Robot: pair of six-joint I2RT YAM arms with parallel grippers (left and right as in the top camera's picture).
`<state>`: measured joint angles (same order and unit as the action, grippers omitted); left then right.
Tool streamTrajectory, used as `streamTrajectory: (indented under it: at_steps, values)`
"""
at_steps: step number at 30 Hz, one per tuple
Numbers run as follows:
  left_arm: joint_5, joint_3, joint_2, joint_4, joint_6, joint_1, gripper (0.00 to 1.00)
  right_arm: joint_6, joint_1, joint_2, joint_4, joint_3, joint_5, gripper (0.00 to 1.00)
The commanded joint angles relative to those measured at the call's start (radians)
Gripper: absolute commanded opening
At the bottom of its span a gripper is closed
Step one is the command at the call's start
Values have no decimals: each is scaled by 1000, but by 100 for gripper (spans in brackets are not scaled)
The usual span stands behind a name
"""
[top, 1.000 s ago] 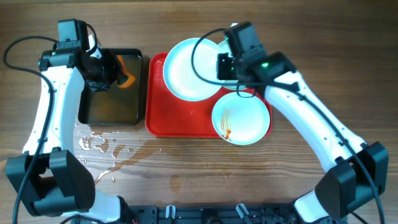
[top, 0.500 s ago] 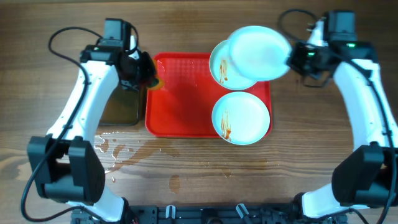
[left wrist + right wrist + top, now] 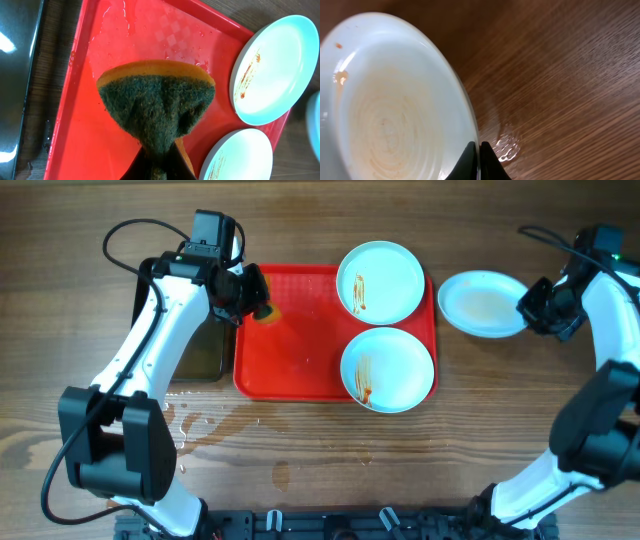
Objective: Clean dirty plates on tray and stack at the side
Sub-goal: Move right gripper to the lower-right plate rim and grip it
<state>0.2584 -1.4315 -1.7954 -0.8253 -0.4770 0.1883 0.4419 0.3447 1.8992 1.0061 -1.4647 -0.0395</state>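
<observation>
Our left gripper [image 3: 159, 167] is clenched on a sponge [image 3: 157, 105]. The jaws pinch its lower edge, so the green scouring face fans out above them with an orange layer along the top. The sponge hangs over the far left corner of the tray [image 3: 290, 355], the corner nearest the pan [image 3: 205, 358]. We cannot tell whether it touches the red surface. Water beads lie on the tray just beyond the sponge.

Two plates sit along the tray's right side, just beside each other. The far plate [image 3: 380, 282] laps over the far rim and the near plate [image 3: 388, 370] laps over the near rim. Each carries a red-brown streak on its left half. The rest of the tray is bare red plastic.

Our right gripper [image 3: 479, 157] grasps the third plate [image 3: 385, 115] by its rim, jaws closed tight on the edge. That plate is off the tray, to its right and near it, over the table [image 3: 330, 450]. Its gripped edge is held up off the wood. Its inside shows only a faint brownish film and a small orange speck by the rim. A wet patch [image 3: 507, 142] shines on the wood just beside the fingertips.

The black pan lies just left of the tray, mostly hidden under our left arm. A puddle [image 3: 185, 425] spreads on the table in front of it.
</observation>
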Motion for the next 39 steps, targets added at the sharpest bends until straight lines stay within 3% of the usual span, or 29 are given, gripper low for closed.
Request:
streamTrajectory:
  at_steps: [1, 5, 6, 7, 15, 22, 29, 32, 36, 39]
  values:
    - [-11, 6, -6, 7, -10, 5, 4, 18, 18, 44, -2, 37, 88, 4]
    - [-14, 6, -6, 9, -10, 4, 4, 22, 56, 46, -10, 71, 131, 6]
    - [-14, 6, -6, 14, -10, 4, 4, -56, 65, 46, -15, 69, 60, 31]
    - [-14, 6, -6, 14, -10, 4, 4, -94, 66, 46, -9, 66, 9, 37]
    - [-14, 6, -6, 14, -10, 4, 4, -312, -6, -60, 163, -36, -380, 44]
    - [-14, 6, -6, 14, -10, 5, 4, -260, -240, -82, 210, 101, -271, 43]
    - [-14, 6, -6, 14, -10, 4, 4, -248, -354, -82, 127, 283, -270, 36]
    - [-14, 6, -6, 13, -10, 5, 4, -230, -372, -82, 77, 306, -246, 26]
    - [-14, 6, -6, 12, -10, 5, 4, -220, -413, -82, -8, 356, -202, 20]
    - [-14, 6, -6, 10, -10, 5, 4, -222, -446, -82, -35, 372, -191, 4]
